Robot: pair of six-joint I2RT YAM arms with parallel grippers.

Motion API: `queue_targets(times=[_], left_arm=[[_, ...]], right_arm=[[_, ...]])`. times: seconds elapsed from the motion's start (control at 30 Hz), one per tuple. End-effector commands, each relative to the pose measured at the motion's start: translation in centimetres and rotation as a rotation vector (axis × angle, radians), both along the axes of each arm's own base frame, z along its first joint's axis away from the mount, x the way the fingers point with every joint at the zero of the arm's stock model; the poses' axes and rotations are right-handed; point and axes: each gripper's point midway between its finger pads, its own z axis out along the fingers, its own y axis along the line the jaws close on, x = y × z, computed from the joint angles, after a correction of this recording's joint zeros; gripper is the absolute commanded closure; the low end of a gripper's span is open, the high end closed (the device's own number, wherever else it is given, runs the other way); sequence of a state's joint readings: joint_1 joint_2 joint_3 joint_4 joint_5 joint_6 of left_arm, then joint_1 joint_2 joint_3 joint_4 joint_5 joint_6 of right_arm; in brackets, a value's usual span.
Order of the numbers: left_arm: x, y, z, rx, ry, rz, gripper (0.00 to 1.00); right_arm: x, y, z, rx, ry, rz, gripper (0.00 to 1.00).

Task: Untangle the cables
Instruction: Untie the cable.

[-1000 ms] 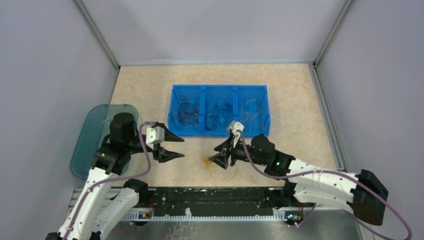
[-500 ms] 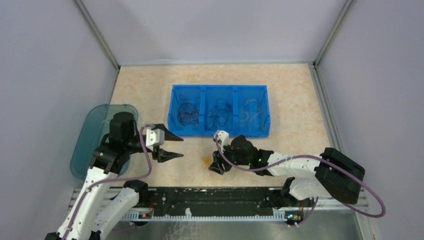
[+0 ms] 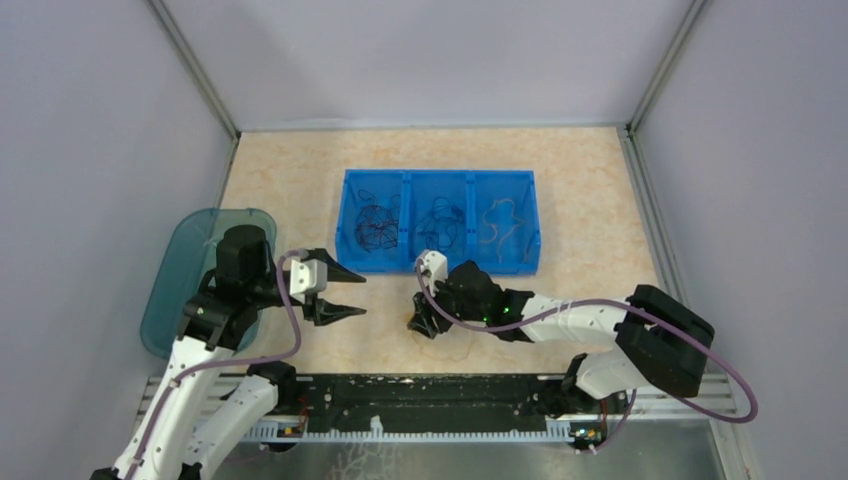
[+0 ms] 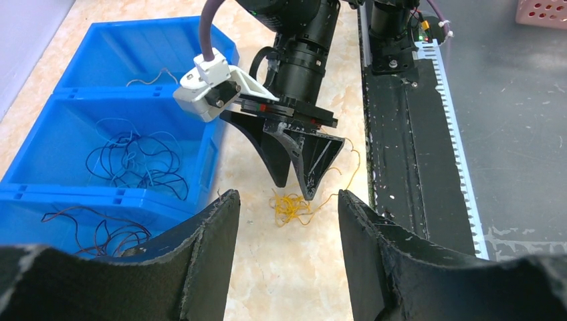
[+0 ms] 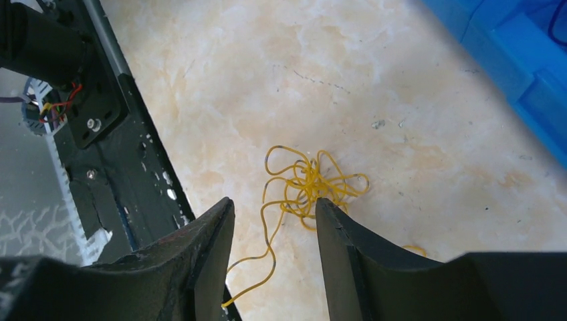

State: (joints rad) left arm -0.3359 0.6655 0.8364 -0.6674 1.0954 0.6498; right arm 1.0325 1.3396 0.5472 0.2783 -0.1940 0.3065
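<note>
A small tangle of yellow cables (image 3: pixel 412 323) lies on the marble table in front of the blue bin (image 3: pixel 440 173). My right gripper (image 3: pixel 424 322) points down just over this tangle, open. In the right wrist view the yellow cables (image 5: pixel 311 184) lie just ahead of the gripper (image 5: pixel 274 204), and one loose strand runs between its fingers. My left gripper (image 3: pixel 360 296) hovers open to the left, nothing in it. The left wrist view looks past the gripper (image 4: pixel 287 195) at the yellow cables (image 4: pixel 291 206) and the right gripper (image 4: pixel 295 188).
The bin's three compartments hold black cables (image 3: pixel 378 226), dark cables (image 3: pixel 440 228) and pale cables (image 3: pixel 500 220). A teal tray (image 3: pixel 175 275) lies at the far left. The black base rail (image 3: pixel 430 395) runs along the near edge, close to the tangle.
My right arm has swung left and come down over the yellow tangle, its jaws narrowing slightly. The left arm has barely moved.
</note>
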Motion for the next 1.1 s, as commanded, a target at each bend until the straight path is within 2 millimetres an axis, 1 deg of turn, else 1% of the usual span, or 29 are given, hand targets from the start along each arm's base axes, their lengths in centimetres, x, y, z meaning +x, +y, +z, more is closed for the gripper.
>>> queue_targets(times=[0.0, 0.07, 0.17, 0.23, 0.33, 0.4, 0.5, 0.57, 0.6, 0.67, 0.77, 0.97, 1.07], left_arm=[[-0.5, -0.1, 1.5, -0.019, -0.056, -0.027, 0.38], [-0.5, -0.1, 1.6, -0.020, -0.062, -0.027, 0.38], [-0.5, -0.1, 1.7, -0.021, -0.060, -0.028, 0.38], [-0.6, -0.1, 1.8, -0.023, -0.060, -0.028, 0.38], [-0.6, 0.0, 1.8, -0.023, -0.067, -0.025, 0.38], [-0.6, 0.0, 1.9, -0.022, -0.071, -0.023, 0.38], [-0.6, 0.0, 1.9, -0.022, -0.070, -0.024, 0.38], [-0.6, 0.0, 1.8, -0.021, -0.071, -0.026, 0.38], [-0.7, 0.0, 1.7, -0.019, -0.070, -0.027, 0.38], [-0.8, 0.0, 1.3, -0.018, -0.064, -0.035, 0.38], [-1.2, -0.2, 0.6, -0.024, -0.045, -0.062, 0.38], [-1.7, -0.8, -0.1, -0.060, 0.020, -0.118, 0.39], [-1.8, -0.9, 0.1, -0.066, 0.027, -0.131, 0.39]], right_arm=[[0.0, 0.5, 1.5, 0.011, -0.036, 0.023, 0.51], [-0.5, 0.6, 1.2, 0.001, -0.015, 0.046, 0.51], [-1.2, 0.8, 0.1, -0.018, 0.019, 0.077, 0.51], [-1.3, 0.9, -0.2, -0.018, 0.021, 0.078, 0.54], [-1.2, 1.3, 0.0, 0.001, 0.025, 0.080, 0.64], [-1.1, 1.7, 0.3, 0.007, 0.026, 0.083, 0.68], [-0.5, 2.0, 1.3, 0.021, 0.000, 0.067, 0.89], [-0.4, 2.1, 3.1, 0.066, -0.026, 0.064, 0.98], [-0.5, 2.1, 4.1, 0.091, -0.036, 0.066, 1.00], [-0.8, 2.2, 6.2, 0.140, -0.057, 0.079, 1.00], [-1.7, 2.1, 9.4, 0.217, -0.074, 0.119, 1.00], [-3.7, 2.4, 15.6, 0.375, -0.095, 0.213, 1.00], [-4.7, 2.7, 17.8, 0.424, -0.087, 0.271, 1.00]])
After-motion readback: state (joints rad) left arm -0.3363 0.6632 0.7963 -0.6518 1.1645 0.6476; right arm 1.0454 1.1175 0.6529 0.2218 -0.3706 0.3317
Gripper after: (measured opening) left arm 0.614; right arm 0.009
